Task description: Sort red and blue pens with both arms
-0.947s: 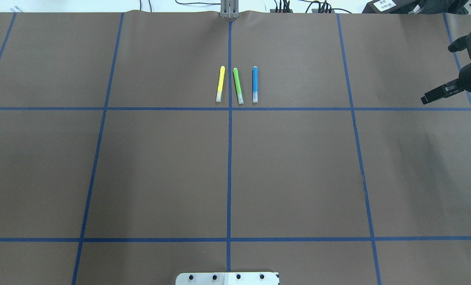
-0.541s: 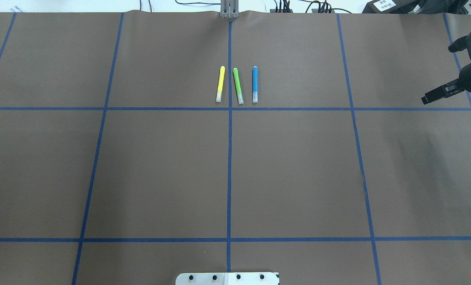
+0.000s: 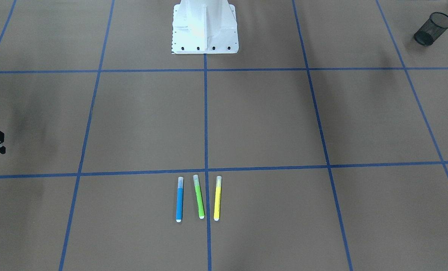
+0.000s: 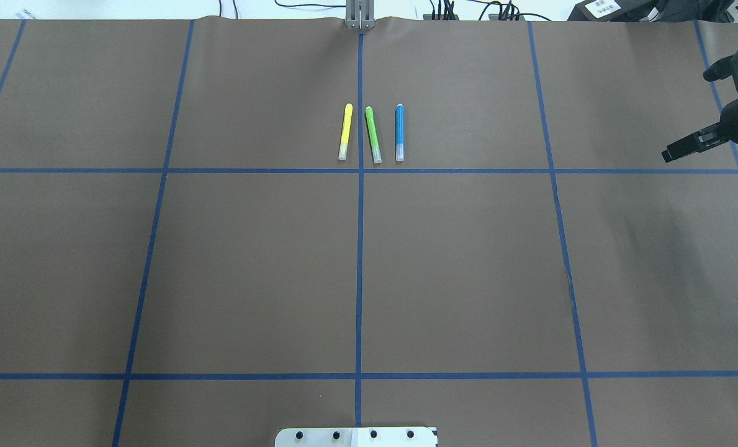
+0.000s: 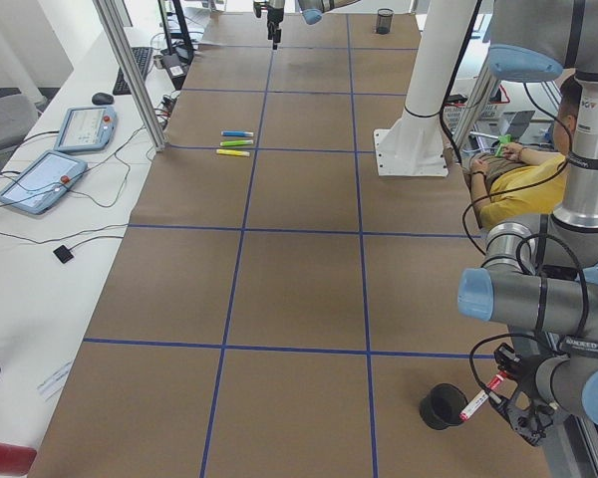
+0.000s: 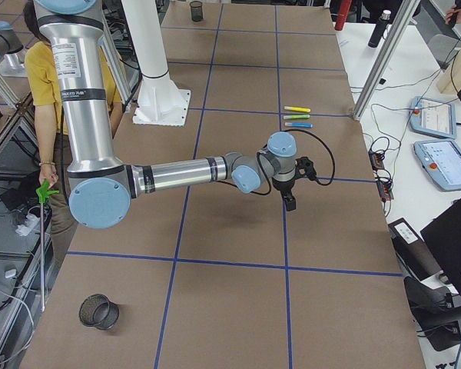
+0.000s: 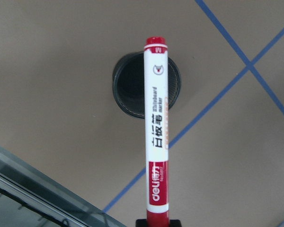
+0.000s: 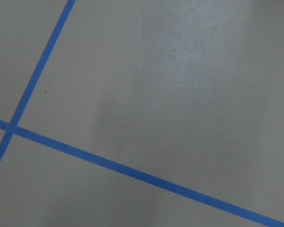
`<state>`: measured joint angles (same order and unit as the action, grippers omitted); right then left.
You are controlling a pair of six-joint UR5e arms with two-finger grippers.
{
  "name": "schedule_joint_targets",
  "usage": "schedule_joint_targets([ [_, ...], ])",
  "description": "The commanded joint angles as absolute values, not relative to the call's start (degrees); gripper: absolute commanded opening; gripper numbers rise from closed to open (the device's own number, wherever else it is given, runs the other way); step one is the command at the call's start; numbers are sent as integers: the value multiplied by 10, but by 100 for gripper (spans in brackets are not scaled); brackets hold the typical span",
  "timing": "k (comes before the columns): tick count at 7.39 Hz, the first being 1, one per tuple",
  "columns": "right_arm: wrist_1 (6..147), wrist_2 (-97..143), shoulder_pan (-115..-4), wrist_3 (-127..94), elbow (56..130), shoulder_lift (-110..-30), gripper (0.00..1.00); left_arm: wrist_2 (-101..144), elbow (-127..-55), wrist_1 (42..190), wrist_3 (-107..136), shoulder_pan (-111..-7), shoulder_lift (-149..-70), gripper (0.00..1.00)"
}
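Barely shifted, the right tool (image 4: 694,144) looks pressed together; blue highlighter (image 4: 399,132) lies lengthwise, clear cap robotward.

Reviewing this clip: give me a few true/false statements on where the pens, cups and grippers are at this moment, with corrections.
1. The left gripper holds the red-capped marker over a black mesh cup. True.
2. The blue highlighter is already in a cup. False: it lies on the table beside the green highlighter and yellow highlighter.
3. The green highlighter lies between the other two. True.
4. The right gripper grips the blue highlighter. False: it is far from it, carrying nothing.
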<state>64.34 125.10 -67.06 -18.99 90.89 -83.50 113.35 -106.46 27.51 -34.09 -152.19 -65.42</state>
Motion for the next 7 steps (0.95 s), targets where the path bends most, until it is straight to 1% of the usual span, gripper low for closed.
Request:
schedule_joint_targets([
  [1, 643, 1250, -671, -190, 910, -835, 100, 1153, -921, 173, -322, -1522, -742, 0],
  [2, 640, 1250, -671, -190, 909, -835, 100, 1157, -877, 146, -301, -1522, -766, 0],
  [5, 635, 1249, -670, -190, 907, -835, 100, 1233, -824, 72, -145, -1522, -772, 0],
  [7, 635, 1247, -669, -190, 906, -835, 100, 1311, -713, 74, -98, -1521, -804, 0],
])
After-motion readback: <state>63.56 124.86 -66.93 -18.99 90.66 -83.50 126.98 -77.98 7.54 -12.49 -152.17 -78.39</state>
